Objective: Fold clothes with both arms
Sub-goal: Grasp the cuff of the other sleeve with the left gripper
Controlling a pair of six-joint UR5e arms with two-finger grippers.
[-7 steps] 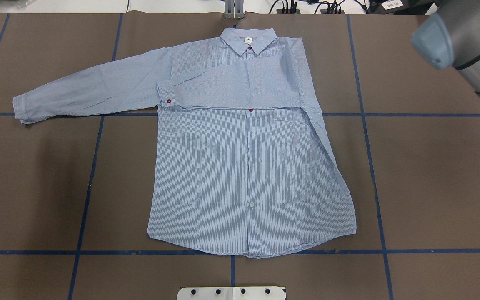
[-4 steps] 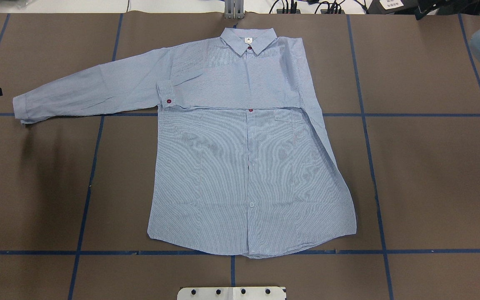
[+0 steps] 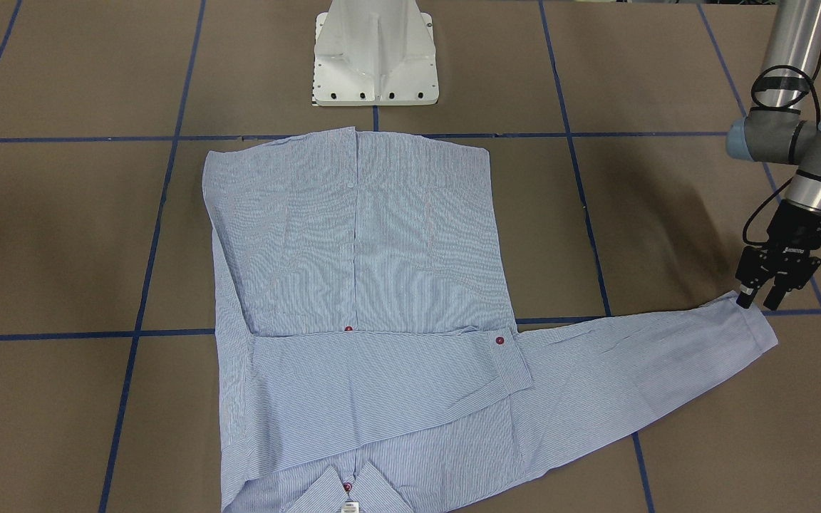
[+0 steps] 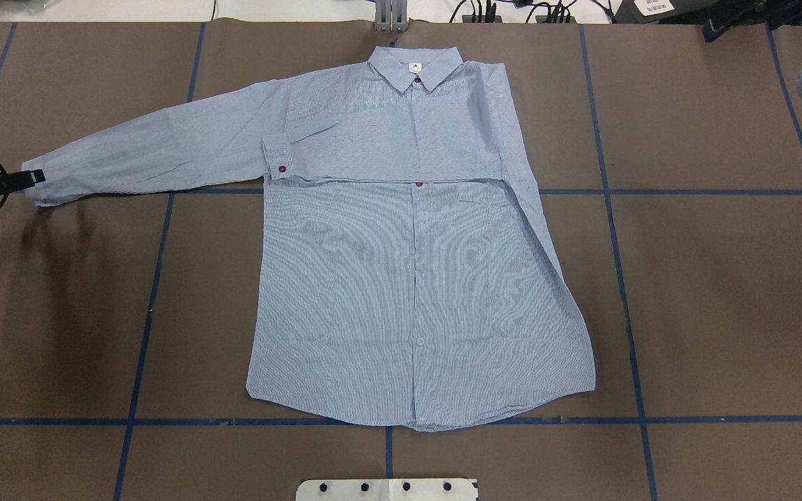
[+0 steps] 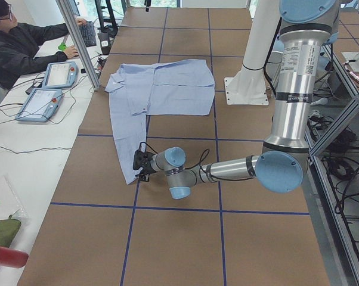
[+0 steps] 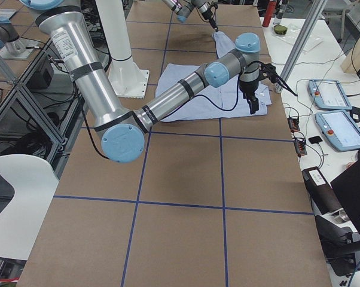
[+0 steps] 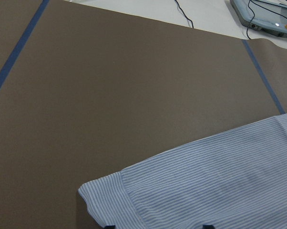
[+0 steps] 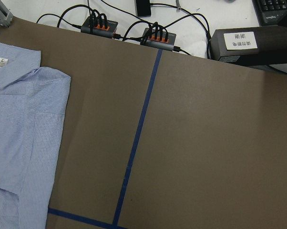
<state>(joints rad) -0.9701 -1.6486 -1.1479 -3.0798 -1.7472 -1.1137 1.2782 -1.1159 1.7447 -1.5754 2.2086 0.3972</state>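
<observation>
The light-blue striped shirt (image 4: 415, 278) lies flat and buttoned, collar (image 4: 415, 66) at the far edge. One sleeve is folded across the chest, its cuff (image 4: 277, 158) with a red button. The other sleeve (image 4: 157, 149) stretches out to the overhead view's left. My left gripper (image 3: 756, 303) is open at that sleeve's cuff (image 4: 42, 182). The left wrist view shows the cuff (image 7: 110, 191) between the fingertips. My right gripper (image 6: 252, 104) hangs raised beside the collar end of the shirt. It is open.
The table is covered in brown paper with blue tape lines (image 4: 401, 421). The white pedestal base (image 3: 375, 57) stands behind the shirt's hem. Cable hubs (image 8: 129, 31) and a black box (image 8: 251, 45) lie past the far edge. An operator (image 5: 24, 42) sits at the side desk.
My left gripper has come in from the overhead view's left edge to the outstretched sleeve's cuff. My right arm has drawn back toward the right edge. The shirt has not moved.
</observation>
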